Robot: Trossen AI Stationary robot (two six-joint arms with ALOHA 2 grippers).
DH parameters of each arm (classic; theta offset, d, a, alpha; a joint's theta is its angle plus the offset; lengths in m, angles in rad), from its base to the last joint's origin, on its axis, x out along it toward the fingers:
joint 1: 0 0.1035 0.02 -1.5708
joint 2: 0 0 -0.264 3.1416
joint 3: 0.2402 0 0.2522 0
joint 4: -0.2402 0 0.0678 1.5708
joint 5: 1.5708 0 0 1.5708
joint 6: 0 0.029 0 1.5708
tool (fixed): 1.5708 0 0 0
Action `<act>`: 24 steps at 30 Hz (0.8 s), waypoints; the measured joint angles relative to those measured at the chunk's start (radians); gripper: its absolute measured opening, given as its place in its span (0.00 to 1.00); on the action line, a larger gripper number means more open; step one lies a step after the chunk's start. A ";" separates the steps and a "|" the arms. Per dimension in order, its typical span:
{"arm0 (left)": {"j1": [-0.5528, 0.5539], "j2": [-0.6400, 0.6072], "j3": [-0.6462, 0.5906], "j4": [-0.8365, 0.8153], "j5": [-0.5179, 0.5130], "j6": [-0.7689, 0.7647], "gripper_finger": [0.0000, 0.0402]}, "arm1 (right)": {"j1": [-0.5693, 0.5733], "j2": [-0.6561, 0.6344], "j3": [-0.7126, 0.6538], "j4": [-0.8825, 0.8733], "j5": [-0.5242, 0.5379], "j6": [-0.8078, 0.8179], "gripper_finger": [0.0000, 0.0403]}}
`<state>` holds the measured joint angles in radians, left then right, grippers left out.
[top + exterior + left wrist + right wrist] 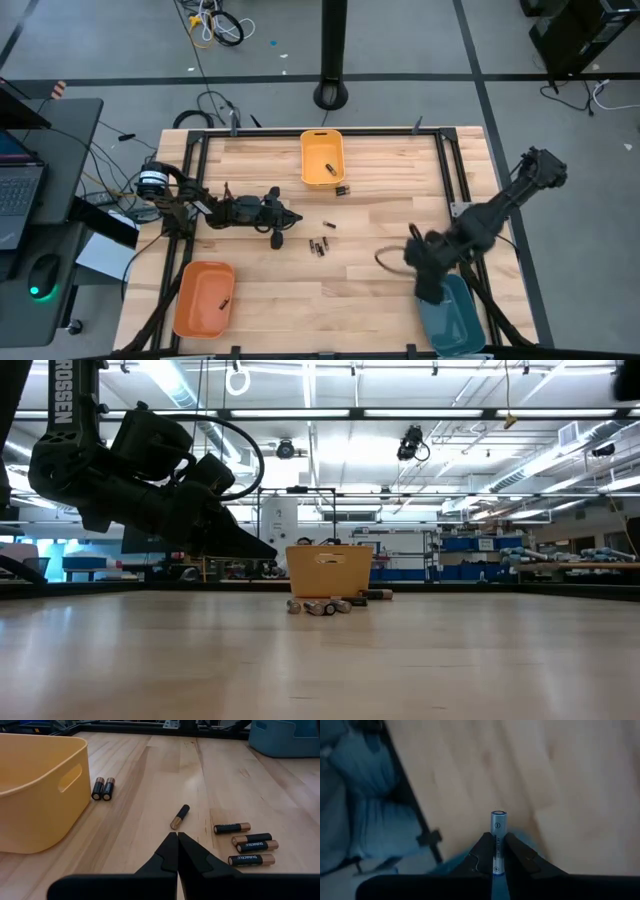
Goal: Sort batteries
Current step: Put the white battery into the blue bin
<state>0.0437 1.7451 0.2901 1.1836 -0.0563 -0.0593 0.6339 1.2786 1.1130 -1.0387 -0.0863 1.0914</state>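
My right gripper (498,845) is shut on a pale silvery-blue battery (498,827). In the high view it (432,288) hangs raised at the left rim of the blue bin (458,318), near the table's near right corner. My left gripper (177,840) is shut and holds nothing; it hovers low over mid-table (292,215), pointing toward the right edge. Dark batteries with copper ends lie flat on the wood before it: one (179,816) just ahead, several (250,847) beside it, and a pair (102,788) by the yellow bin (35,785). My right gripper pinches the pale battery by its round sides (498,840) between the two fingertips. The battery lies along the fingers, and its free end (498,816) sticks out past them. The fingers point steeply down, so the battery is lifted clear of the table.
The yellow bin (322,158) stands at the far edge's middle and an orange bin (204,298) at the near left corner. A black frame rail (445,170) runs around the table. Bare wood lies between the batteries (318,246) and the blue bin.
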 joint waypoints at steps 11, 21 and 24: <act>0.000 0.000 0.000 0.000 -0.002 -0.017 0.02 | 0.251 0.129 -0.054 -0.035 -0.028 0.067 0.09; 0.000 0.000 0.000 0.000 -0.003 -0.020 0.02 | 0.219 0.175 -0.264 0.205 -0.051 -0.034 0.09; 0.000 0.000 0.000 0.000 -0.003 -0.020 0.02 | 0.199 0.164 -0.309 0.203 -0.029 -0.037 0.09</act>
<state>0.0437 1.7451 0.2905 1.1835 -0.0593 -0.0788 0.8328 1.4427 0.8039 -0.8360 -0.1152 1.0547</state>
